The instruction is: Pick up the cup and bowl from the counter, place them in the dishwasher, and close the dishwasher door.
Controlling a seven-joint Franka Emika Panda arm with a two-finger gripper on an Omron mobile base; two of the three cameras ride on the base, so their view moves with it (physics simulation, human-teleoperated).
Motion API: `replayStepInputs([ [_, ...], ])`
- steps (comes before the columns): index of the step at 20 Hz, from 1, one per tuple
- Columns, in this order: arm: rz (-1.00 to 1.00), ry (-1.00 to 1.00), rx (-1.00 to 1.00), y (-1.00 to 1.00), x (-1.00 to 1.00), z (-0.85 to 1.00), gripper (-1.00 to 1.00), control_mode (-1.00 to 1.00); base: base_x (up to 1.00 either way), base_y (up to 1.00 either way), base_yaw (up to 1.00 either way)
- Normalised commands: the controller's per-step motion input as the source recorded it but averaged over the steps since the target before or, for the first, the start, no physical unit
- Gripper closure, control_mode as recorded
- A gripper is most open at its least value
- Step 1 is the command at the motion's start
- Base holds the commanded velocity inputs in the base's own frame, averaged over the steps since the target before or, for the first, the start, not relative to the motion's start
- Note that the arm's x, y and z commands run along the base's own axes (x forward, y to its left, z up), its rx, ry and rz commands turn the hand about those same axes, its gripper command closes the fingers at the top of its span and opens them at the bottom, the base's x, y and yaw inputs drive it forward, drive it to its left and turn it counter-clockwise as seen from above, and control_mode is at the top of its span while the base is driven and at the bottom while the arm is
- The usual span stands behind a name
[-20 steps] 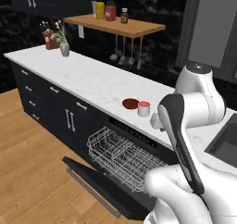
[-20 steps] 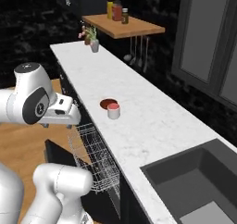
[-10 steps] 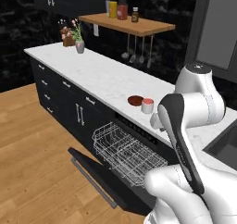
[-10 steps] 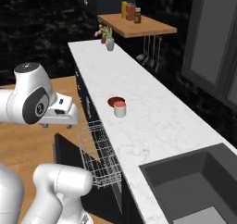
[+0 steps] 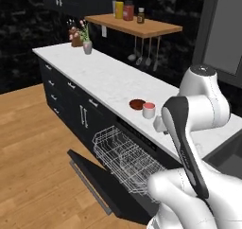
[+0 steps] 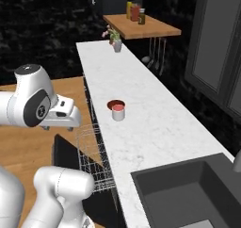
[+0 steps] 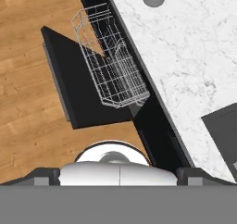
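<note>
One cup (image 5: 149, 110) and one bowl (image 5: 137, 104) are touching on the counter (image 5: 104, 79), bowl at 10 o'clock; rack (image 5: 126, 158) is sitting out over the dropped dishwasher door (image 5: 94, 175). Gripper's hanging wide open, empty.

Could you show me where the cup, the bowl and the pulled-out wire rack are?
cup (image 5: 149, 110), left base view, on its white side wall.
bowl (image 5: 137, 104), left base view, on its reddish-brown inside.
wire rack (image 5: 124, 158), left base view, on the middle of its white wires.

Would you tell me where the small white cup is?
In both base views the small white cup stands on the marble counter, beside the reddish-brown bowl.
</note>
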Motion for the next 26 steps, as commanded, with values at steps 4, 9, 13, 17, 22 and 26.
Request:
replayStepInputs([
  [4, 0.00, 0.00, 0.00, 0.00, 0.00, 0.00, -1.00, 1.00, 0.13, -0.61, 0.08],
  [9, 0.00, 0.00, 0.00, 0.00, 0.00, 0.00, -1.00, 1.00, 0.78, -0.19, 0.04],
  [13, 0.00, 0.00, 0.00, 0.00, 0.00, 0.00, -1.00, 1.00, 0.46, -0.05, 0.00],
  [17, 0.00, 0.00, 0.00, 0.00, 0.38, -0.04, -1.00, -1.00, 0.35, 0.00, 0.00],
  [22, -0.01, 0.00, 0.01, -0.01, 0.97, 0.00, -1.00, -1.00, 0.00, 0.00, 0.00],
  [26, 0.00, 0.02, 0.00, -0.08, 1.00, -0.23, -1.00, -1.00, 0.00, 0.00, 0.00],
])
